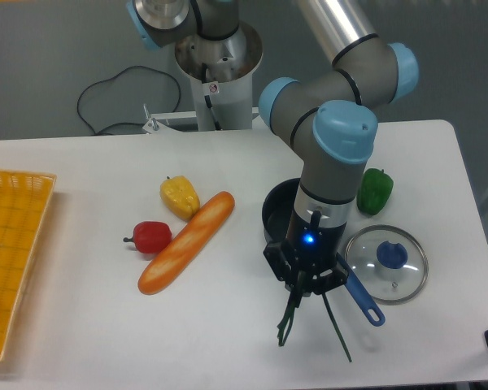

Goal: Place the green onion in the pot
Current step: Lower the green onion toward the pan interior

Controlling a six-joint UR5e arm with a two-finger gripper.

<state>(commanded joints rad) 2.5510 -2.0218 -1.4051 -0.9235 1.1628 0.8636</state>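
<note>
My gripper (302, 284) points down at a slant near the table's front, shut on the green onion (291, 315). The dark green stalks hang below the fingers and splay into thin tips, one to the lower left and one (338, 331) to the lower right. The black pot (276, 213) sits just behind the gripper, mostly hidden by my wrist. Its blue handle (362, 300) sticks out to the lower right, past the onion tips.
A glass lid with a blue knob (388, 262) lies right of the pot. A green bell pepper (374, 190) stands behind it. To the left lie a baguette (187, 240), a red pepper (151, 236) and a yellow pepper (180, 196). A yellow basket (12, 244) sits at the far left edge.
</note>
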